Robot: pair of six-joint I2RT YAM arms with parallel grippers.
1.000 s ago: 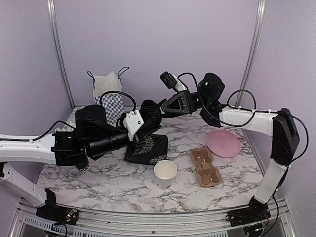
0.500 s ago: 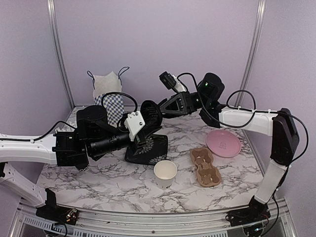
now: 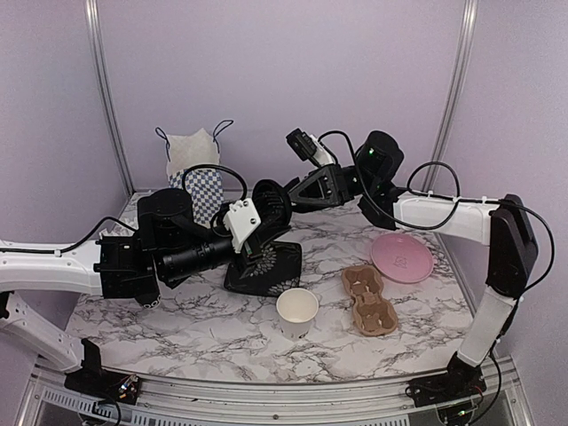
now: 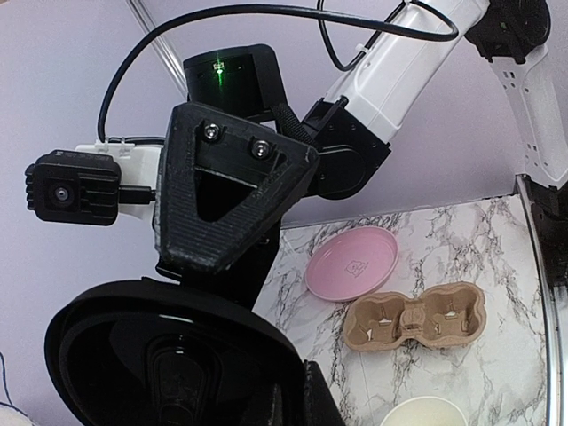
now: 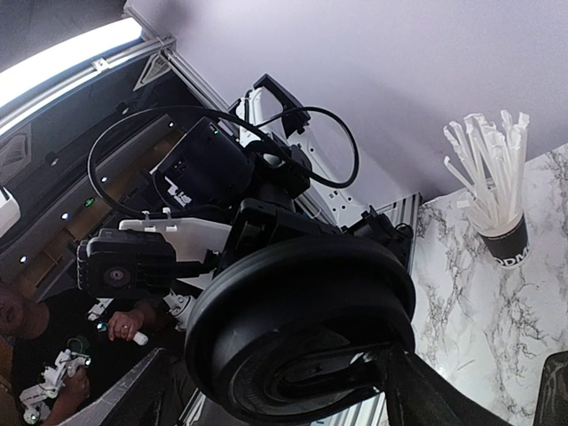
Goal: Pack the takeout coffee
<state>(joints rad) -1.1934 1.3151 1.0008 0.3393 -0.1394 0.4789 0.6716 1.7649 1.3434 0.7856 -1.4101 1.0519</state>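
White print on short black cup of white straws [image 5: 502, 241] and mark on round pink plate [image 3: 402, 257] are too small to read. Small white paper cup [image 3: 297, 312] stands upright, uncovered, front-centre of marble table [image 3: 195, 330], just in front of black patterned tray, w/ brown cardboard 2-cup carrier [image 3: 369, 300] to its right. My left gripper [image 3: 259, 220] is closed tight on round black plastic lid [image 3: 272, 204], up over tray; my right gripper [image 3: 291, 195] has jaws spread wide either side of lid.

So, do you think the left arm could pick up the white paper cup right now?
Probably not yet. The way looks free: the white paper cup stands uncovered in front of the black tray. But the left gripper is shut on the black lid, so it would have to release that first.
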